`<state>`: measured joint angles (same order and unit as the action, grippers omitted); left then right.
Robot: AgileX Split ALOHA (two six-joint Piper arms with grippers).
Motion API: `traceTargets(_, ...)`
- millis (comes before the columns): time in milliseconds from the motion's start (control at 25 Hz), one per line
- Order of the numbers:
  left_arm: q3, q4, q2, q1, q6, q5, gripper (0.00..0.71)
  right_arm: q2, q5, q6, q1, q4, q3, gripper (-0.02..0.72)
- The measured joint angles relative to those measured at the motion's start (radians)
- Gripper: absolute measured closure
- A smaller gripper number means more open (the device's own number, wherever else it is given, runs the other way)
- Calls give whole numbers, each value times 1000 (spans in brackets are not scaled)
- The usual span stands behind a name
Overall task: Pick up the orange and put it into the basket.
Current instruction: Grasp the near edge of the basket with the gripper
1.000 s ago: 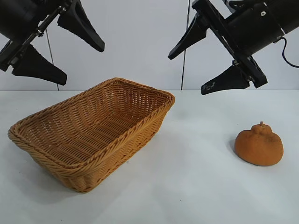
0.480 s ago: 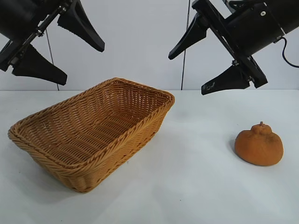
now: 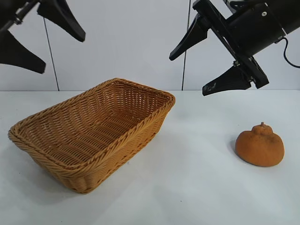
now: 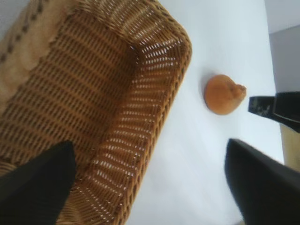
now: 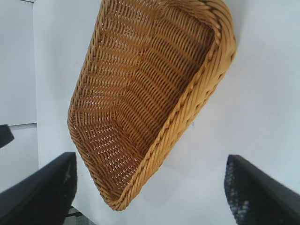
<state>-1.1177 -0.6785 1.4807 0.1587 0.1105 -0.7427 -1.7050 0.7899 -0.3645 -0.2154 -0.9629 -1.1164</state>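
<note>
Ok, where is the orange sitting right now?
In the exterior view the orange rests on the white table at the right, well apart from the wicker basket and below the raised right gripper, whose fingers are open.

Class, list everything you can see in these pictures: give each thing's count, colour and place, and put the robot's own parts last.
basket: one, tan-orange wicker, on the table's left half, nothing inside it.
orange: one, dull orange, on the table at the right, apart from the basket.
table: one, white, under both things.
wall: white panels, behind the table.
left gripper: one, black, open, high above the basket's left end.
right gripper: one, black, open, high above the table, between basket and orange.
</note>
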Motion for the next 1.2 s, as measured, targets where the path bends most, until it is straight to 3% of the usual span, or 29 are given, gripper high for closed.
traceTargets(200,0,202,-91,9,-263,-91,95,0,1,0,0,0,0,117)
traceTargets(320,0,289,-116,58,-398,-133,95,0,9,0,0,0,0,117)
traceTargets(520,0,428,-96,167,-673,-110,95,0,15,0,0,0,0,117)
traceTargets(760,0,584,4,188,-928,-106,95,0,18,0,0,0,0,117)
traceTargets(1000,16,556,50,186,-983,-128,95,0,18,0,0,0,0,117)
traceTargets(1200,134,473,50,186,-999,-60,95,0,18,0,-1,0,0,117)
